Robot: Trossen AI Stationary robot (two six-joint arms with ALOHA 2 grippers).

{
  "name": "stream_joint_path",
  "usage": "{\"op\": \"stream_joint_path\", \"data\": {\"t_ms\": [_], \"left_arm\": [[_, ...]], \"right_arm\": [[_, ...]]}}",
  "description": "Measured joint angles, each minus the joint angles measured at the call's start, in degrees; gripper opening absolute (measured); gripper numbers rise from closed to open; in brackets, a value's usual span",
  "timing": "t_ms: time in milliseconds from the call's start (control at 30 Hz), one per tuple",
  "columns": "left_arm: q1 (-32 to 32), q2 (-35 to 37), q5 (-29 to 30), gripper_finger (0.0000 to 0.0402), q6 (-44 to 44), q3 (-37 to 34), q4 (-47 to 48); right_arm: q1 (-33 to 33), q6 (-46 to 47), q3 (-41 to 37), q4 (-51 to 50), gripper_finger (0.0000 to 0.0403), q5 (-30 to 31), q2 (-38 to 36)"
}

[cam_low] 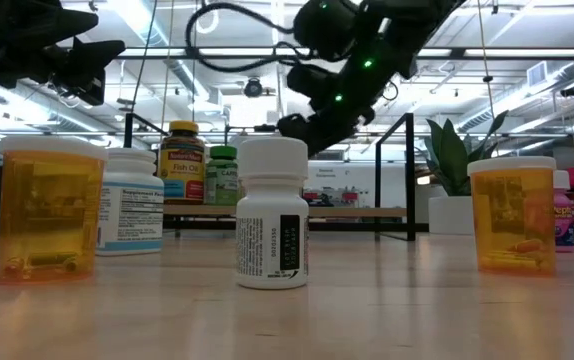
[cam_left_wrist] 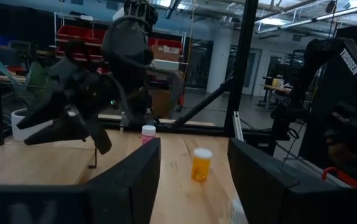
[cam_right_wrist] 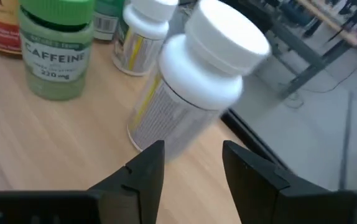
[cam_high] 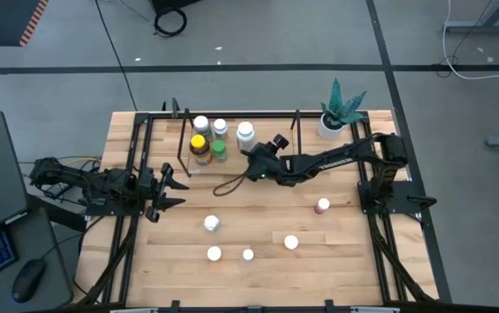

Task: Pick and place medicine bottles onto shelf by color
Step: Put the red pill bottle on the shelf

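Observation:
On the shelf (cam_high: 199, 167) at the table's far side several medicine bottles stand on their bases: a large white-capped one (cam_right_wrist: 197, 81) (cam_high: 245, 132), a green-capped one (cam_right_wrist: 57, 50), a yellow-capped one (cam_high: 199, 144) and smaller white ones (cam_high: 220, 127). My right gripper (cam_right_wrist: 194, 163) (cam_high: 249, 158) hovers just short of the large white bottle's foot, its fingers apart with only wood showing between them. My left gripper (cam_high: 171, 187) (cam_left_wrist: 194, 168) waits open at the table's left. Loose bottles (cam_high: 212, 224) stand on the near half of the table, one of them pink-capped (cam_high: 322, 205).
A white pot with a green plant (cam_high: 332, 122) stands at the far right corner. A dark cord (cam_high: 228, 184) hangs in a loop from my right gripper above the table in front of the shelf. The shelf's black rods (cam_high: 182, 139) rise around the bottles. Orange bottles (cam_low: 47, 210) (cam_low: 512, 215) stand near the front edge.

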State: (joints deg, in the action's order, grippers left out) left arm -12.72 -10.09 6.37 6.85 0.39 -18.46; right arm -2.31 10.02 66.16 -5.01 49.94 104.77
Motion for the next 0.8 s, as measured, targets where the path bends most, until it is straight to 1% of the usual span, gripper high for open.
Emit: {"op": "stream_joint_path", "data": {"t_ms": [100, 167, 333, 600, 800], "left_arm": [[0.0, 0.0, 0.0, 0.0198, 0.0, 0.0, -0.1], [0.0, 0.0, 0.0, 0.0198, 0.0, 0.0, 0.4], [0.0, 0.0, 0.0, 0.0193, 0.0, 0.0, 0.0], [0.0, 0.0, 0.0, 0.0199, 0.0, 0.0, -0.1], [0.0, 0.0, 0.0, 0.0191, 0.0, 0.0, -0.1]], "right_arm": [[-1.1, -1.7, 1.0, 0.1, 0.017, 0.4, 1.3], [-2.3, -2.6, 1.9, 1.9, 0.017, 0.2, 2.1], [-4.3, -4.2, 2.4, 2.8, 0.017, -0.7, 3.2], [-6.4, -7.6, 2.4, 6.0, 0.0169, -4.6, 3.1], [-7.5, -9.8, 2.4, 8.5, 0.0169, -6.9, 3.1]]}}
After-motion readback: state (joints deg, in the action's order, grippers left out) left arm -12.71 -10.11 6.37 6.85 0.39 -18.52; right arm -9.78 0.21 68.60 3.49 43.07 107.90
